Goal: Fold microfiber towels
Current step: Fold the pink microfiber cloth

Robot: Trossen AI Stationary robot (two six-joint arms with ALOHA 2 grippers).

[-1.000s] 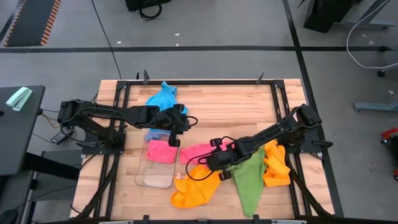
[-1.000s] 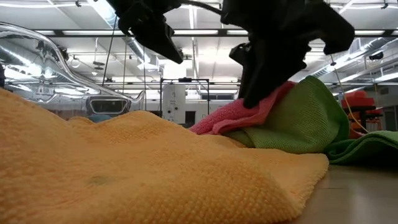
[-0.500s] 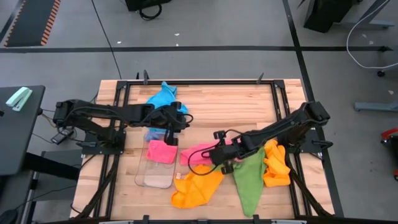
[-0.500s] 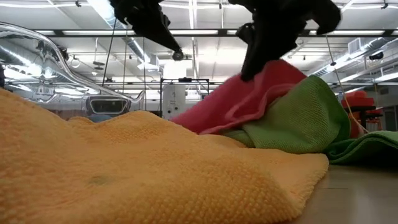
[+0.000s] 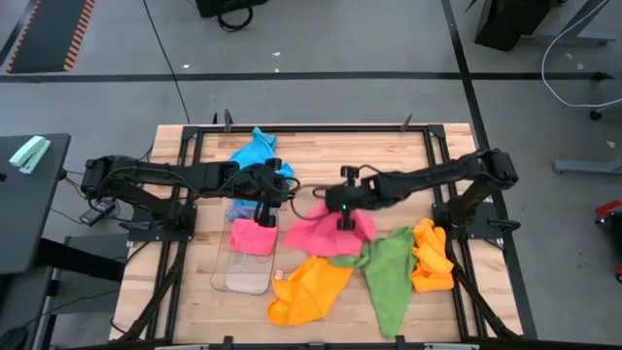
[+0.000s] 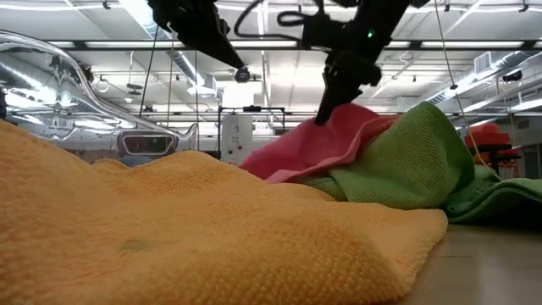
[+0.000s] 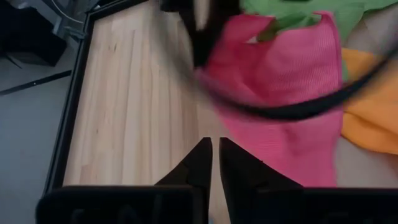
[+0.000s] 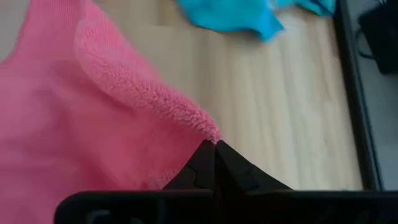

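A pink towel [image 5: 326, 236] lies spread at the table's middle, its near part on a green towel [image 5: 389, 277]. My right gripper [image 5: 339, 222] is shut on its raised far edge. An orange towel [image 5: 306, 290] lies near the front edge. Another orange towel [image 5: 431, 258] sits bunched at the right. A blue towel [image 5: 255, 151] lies at the far side. A folded pink towel [image 5: 253, 236] rests on a clear tray [image 5: 241, 272]. My left gripper [image 7: 214, 146] hovers above that tray's far end. Only a narrow gap shows between its fingertips, with nothing in it. My right gripper pinches the pink towel's fuzzy edge [image 8: 208, 134] between its two fingers. It comes slanting down from above on the right side. That edge is lifted off the table [image 6: 326, 119]. The rest of the towel slopes down slack onto the wood and the green towel.
A black metal frame [image 5: 185, 175] borders the wooden table top. Bare wood [image 5: 389, 156] lies at the far right. Cables trail from both arms over the middle. In the low view the near orange towel [image 6: 169, 229] fills the foreground.
My right gripper has risen and gone toward the table's far edge with the pink towel's edge. The towel has been drawn out of its bunch and spread toward the middle. Its near part stays on the green towel.
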